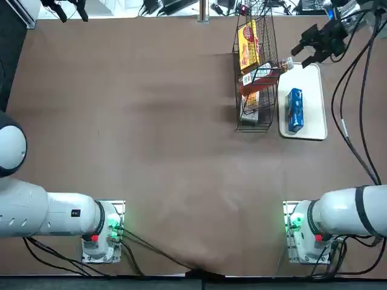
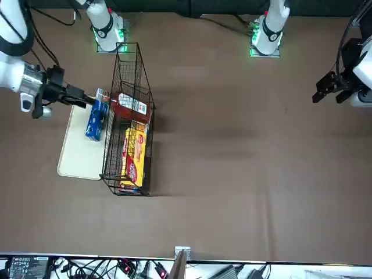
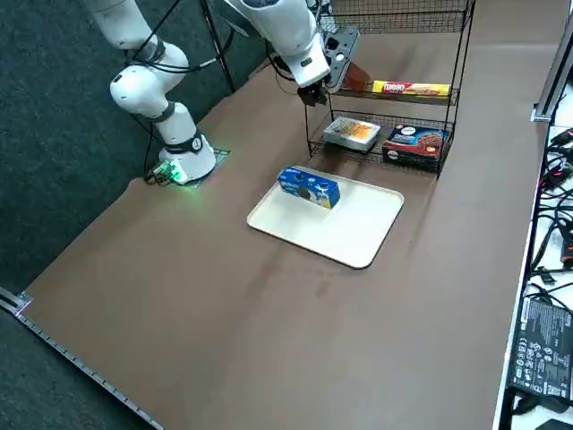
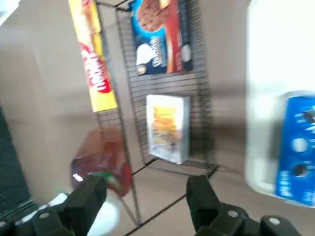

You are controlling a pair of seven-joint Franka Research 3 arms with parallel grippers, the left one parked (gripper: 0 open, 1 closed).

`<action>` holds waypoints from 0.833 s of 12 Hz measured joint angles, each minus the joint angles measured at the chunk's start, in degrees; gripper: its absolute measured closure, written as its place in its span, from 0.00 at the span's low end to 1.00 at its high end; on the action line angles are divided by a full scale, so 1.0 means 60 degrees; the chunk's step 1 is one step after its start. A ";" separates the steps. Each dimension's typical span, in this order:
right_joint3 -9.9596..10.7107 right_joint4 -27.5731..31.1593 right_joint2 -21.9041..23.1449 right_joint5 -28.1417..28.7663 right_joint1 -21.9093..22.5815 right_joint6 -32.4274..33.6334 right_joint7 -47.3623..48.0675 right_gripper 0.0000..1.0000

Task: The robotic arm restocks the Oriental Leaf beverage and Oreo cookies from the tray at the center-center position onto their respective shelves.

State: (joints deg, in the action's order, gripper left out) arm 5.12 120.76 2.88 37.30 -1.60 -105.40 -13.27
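The Oriental Leaf bottle (image 1: pixel 269 72) lies on its side on an upper tier of the black wire shelves (image 1: pixel 254 118). Its white cap (image 1: pixel 286 62) pokes out toward the tray. My right gripper (image 1: pixel 300 56) hovers just beyond that cap, open and holding nothing. In the wrist view the red-brown bottle (image 4: pixel 104 157) sits behind one finger (image 4: pixel 87 195), off to the side of the gap. The blue Oreo packet (image 1: pixel 294 110) lies on the white tray (image 1: pixel 314 130) next to the rack. The front view shows the gripper (image 2: pixel 88 101), bottle (image 2: pixel 127 104) and Oreo packet (image 2: pixel 96 120).
A yellow-and-red snack packet (image 1: pixel 248 37) lies on the same upper tier as the bottle. On the lower tier are a white-and-yellow box (image 3: pixel 352 133) and a blue-and-red cookie box (image 3: pixel 414 143). Black cables (image 1: pixel 351 109) hang from my arm beside the tray.
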 joint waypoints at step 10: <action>0.0024 -0.0351 -0.2014 -0.2172 -0.0387 -0.1051 0.0001 0.00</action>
State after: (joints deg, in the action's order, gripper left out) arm 5.26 118.66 -9.20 24.27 -3.93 -111.71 -13.26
